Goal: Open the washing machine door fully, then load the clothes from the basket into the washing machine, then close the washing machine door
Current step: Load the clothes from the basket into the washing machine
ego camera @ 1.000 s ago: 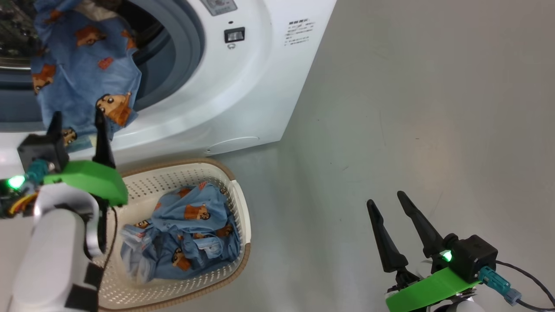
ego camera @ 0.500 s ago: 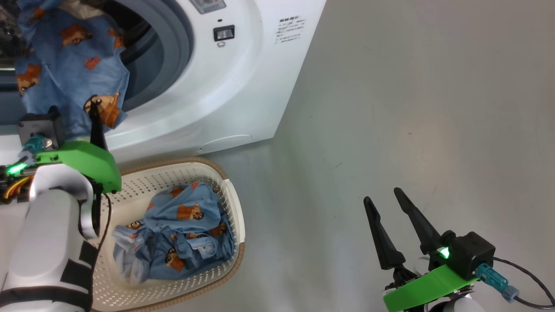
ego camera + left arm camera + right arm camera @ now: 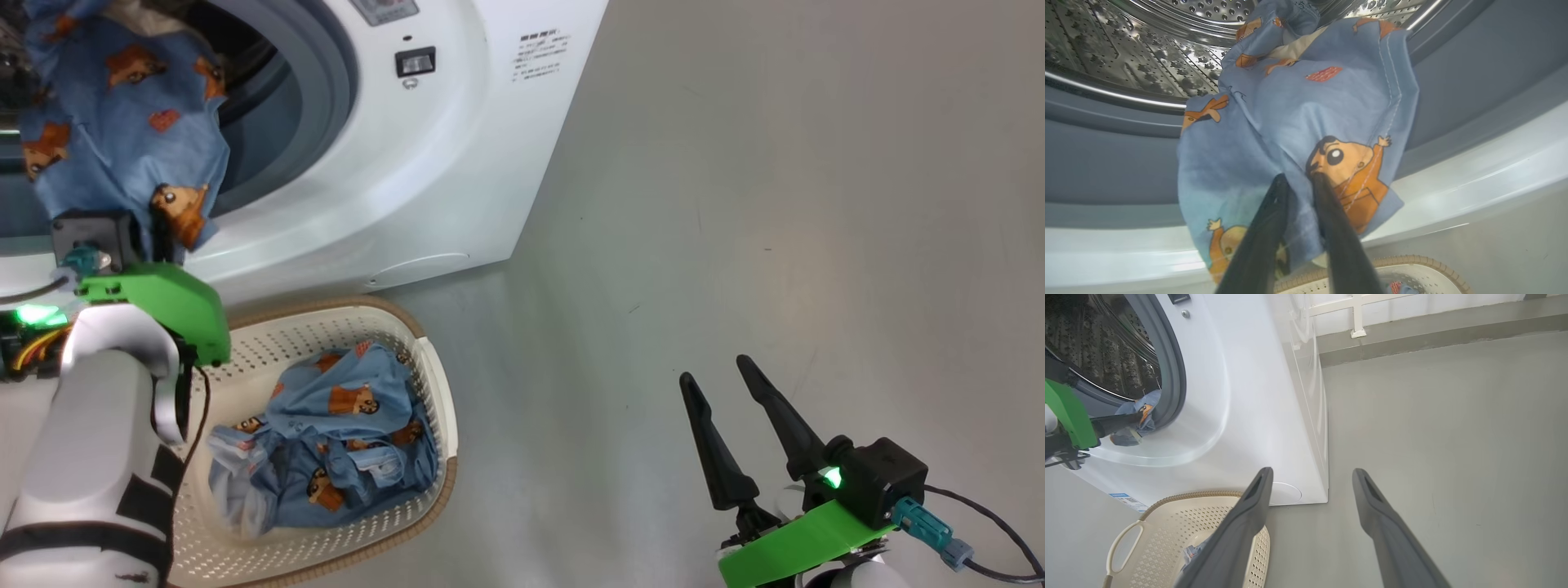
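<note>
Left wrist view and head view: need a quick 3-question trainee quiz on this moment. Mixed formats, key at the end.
1. True or false: the right claw is gripping fabric.
2. The blue bear-print garment pinched by the left claw hangs out of: A) a drying rack, B) the washing machine's drum, C) a wall hook.
3. Short answer: where do the other blue clothes lie?
Key: 1 false, its jaws stand open over the floor. 2 B. 3 in the basket.
</note>
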Motion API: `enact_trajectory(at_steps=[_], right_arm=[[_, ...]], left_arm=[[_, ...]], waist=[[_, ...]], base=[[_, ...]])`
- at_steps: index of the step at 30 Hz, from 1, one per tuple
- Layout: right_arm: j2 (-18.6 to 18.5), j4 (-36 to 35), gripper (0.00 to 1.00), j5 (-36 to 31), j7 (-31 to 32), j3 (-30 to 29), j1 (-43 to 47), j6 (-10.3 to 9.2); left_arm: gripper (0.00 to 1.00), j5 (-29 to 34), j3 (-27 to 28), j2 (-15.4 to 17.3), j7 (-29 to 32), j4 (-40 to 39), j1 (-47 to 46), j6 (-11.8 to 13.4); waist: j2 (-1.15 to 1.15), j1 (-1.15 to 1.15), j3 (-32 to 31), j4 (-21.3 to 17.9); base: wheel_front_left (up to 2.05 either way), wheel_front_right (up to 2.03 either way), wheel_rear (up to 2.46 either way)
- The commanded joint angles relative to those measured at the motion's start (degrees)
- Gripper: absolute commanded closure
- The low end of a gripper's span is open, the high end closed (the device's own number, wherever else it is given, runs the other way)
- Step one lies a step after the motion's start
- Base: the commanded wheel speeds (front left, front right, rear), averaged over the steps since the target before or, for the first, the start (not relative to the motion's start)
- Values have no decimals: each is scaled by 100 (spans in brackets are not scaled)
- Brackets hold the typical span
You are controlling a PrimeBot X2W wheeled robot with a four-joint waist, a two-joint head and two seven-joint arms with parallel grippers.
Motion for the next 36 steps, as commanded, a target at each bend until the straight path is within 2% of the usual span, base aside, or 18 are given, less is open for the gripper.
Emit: enact_trajectory(at_steps=[1,9,17,24,28,31,36], right_arm=[[-25,-114,0,57,-28,136,-46,16],[-25,-107,0,97,-28,126,-48,16],[-25,-103,0,126,-28,213,-71,16],[-25,-75,0,217,-28,407,-125,16],[-25,-76,0,307,-28,546,-147,16],[-25,-98,0,376,-28,657,-148,16],[-25,-112,0,473,-28,752,-85,16]], left_arm=[[100,79,98,215,-12,-34,-185,-39],[100,48,3,203,-108,179,-420,-115],[100,-31,122,251,-417,288,-922,48],[100,16,147,390,-708,716,-1610,210],[100,1,192,575,-899,994,-2078,170],[100,57,204,839,-1012,1181,-2433,158],[100,213,229,1292,-1121,1324,-2880,351]], waist=[[0,0,16,-12],[0,0,49,-67],[0,0,80,-149],[0,0,222,-457],[0,0,400,-729],[0,0,564,-984],[0,0,832,-1365]], base=[[0,0,0],[0,0,0],[0,0,0],[0,0,0],[0,0,0],[0,0,0],[0,0,0]])
